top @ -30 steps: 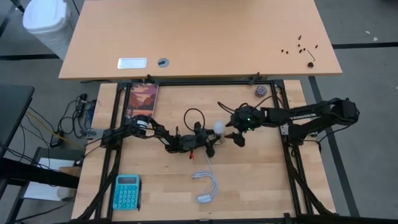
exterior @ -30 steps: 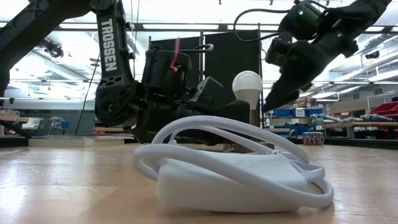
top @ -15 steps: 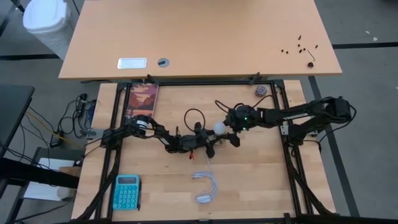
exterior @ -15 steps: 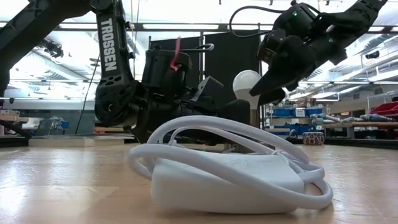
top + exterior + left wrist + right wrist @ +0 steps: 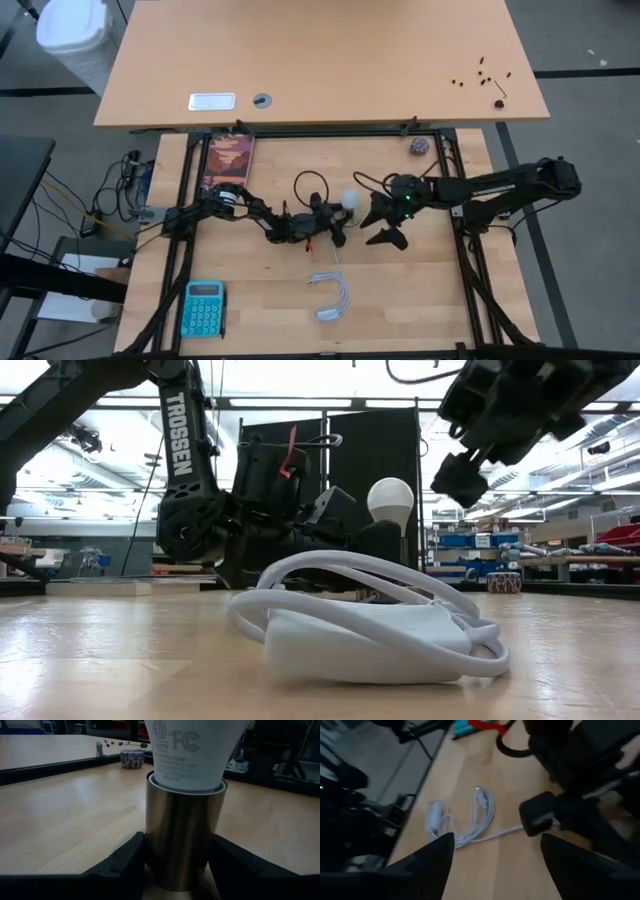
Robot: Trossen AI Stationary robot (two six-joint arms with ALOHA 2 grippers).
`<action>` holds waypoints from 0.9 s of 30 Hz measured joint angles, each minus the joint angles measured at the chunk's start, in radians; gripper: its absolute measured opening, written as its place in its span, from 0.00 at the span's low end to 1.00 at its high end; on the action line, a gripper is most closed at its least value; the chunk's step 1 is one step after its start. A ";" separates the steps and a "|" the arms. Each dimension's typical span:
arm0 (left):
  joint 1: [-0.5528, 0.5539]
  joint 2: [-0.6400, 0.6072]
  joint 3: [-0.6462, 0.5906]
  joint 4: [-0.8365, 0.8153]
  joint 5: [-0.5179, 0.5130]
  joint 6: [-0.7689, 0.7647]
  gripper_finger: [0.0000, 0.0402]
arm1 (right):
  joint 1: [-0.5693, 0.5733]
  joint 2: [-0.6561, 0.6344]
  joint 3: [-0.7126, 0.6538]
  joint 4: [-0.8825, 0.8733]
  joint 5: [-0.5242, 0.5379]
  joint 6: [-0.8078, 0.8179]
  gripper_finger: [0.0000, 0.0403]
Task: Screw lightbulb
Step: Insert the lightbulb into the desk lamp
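Where the left gripper clamps a brass-coloured socket between its two dark fingers, the lightbulb stands upright directly above that grip, its white neck seated in the socket's mouth and its round white dome rising clear over the gripper body. In the left wrist view the printed neck of the bulb fills the space straight ahead of the fingers, which press the socket's sides from either flank; the jaws are therefore narrow and closed on the socket, not on the bulb itself. The right gripper is just beside the bulb, on the side away from the left arm, raised off the table and apart from the glass; its fingers stand wide apart and hold nothing. In the low view it hangs higher than the bulb's dome and to one side of it. Nearer the table's front edge than both grippers lies a coiled white cord with its white inline block, a strand running up toward the left gripper. On the inner side of the left arm's base rest a teal calculator, in front of the arm, and a picture-covered book, behind it. Beyond the right gripper, near the far frame rail, sits a small patterned bowl.
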 joint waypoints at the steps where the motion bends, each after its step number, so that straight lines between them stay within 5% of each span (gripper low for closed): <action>1: 0.001 0.000 0.000 0.001 0.005 -0.001 0.49 | 0.005 -0.014 0.000 -0.020 0.035 0.000 0.76; 7: 0.002 0.001 0.001 0.009 0.022 0.009 0.49 | -0.040 -0.019 0.000 -0.105 0.346 -0.082 0.76; 20: 0.000 0.002 0.001 0.027 0.078 0.023 0.49 | -0.121 0.134 0.000 0.118 0.292 -0.204 0.76; 27: -0.001 0.002 0.000 0.026 0.083 0.025 0.49 | -0.107 0.198 0.065 0.017 0.269 -0.220 0.76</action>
